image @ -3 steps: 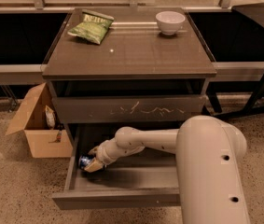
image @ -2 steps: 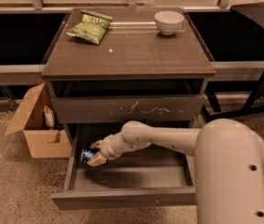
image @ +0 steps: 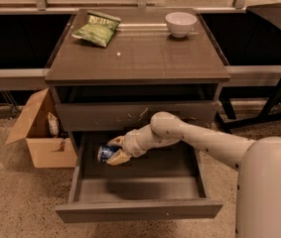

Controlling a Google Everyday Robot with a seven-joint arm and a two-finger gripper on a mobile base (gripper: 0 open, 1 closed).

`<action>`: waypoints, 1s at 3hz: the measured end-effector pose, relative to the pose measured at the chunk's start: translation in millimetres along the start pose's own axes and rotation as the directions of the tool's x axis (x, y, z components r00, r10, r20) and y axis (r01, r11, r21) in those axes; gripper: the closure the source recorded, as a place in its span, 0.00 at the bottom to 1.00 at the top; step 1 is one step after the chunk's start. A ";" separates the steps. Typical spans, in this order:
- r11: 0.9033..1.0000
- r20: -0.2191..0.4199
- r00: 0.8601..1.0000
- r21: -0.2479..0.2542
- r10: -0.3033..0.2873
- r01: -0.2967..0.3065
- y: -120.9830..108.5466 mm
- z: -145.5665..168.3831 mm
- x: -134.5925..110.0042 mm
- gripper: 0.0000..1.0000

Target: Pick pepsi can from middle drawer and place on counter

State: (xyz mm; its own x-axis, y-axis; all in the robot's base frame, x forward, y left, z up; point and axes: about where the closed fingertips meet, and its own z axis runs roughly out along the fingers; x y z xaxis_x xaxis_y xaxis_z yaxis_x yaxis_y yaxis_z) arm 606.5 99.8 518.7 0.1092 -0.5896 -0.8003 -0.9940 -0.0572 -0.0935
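The pepsi can (image: 104, 152) is blue with a silver end and lies sideways in my gripper (image: 114, 150), which is shut on it. The gripper holds the can lifted above the floor of the open middle drawer (image: 139, 209), near its left inner wall. My white arm reaches in from the lower right. The counter (image: 137, 53) is the grey-brown top of the cabinet, above and behind the gripper.
A green crisp bag (image: 97, 29) lies at the counter's back left and a white bowl (image: 180, 23) at the back right. The scratched upper drawer front (image: 135, 114) is just above the arm. An open cardboard box (image: 40, 130) stands on the floor to the left.
The gripper has risen with the can from the drawer floor, moving up and slightly right. The view has not moved.
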 end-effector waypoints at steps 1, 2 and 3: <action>0.999 0.005 1.000 -0.045 -0.006 0.006 11.4 0.7 -2.6 1.00; 0.998 0.023 0.999 -0.051 -0.024 0.025 14.5 -3.9 -12.4 1.00; 0.993 0.025 0.997 -0.092 -0.077 0.079 33.7 -31.7 -51.1 1.00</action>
State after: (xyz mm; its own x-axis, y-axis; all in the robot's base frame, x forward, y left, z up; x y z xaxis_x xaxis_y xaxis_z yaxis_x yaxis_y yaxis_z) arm 567.1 102.5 575.3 0.1854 -0.5633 -0.8052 -0.9789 -0.1777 -0.1011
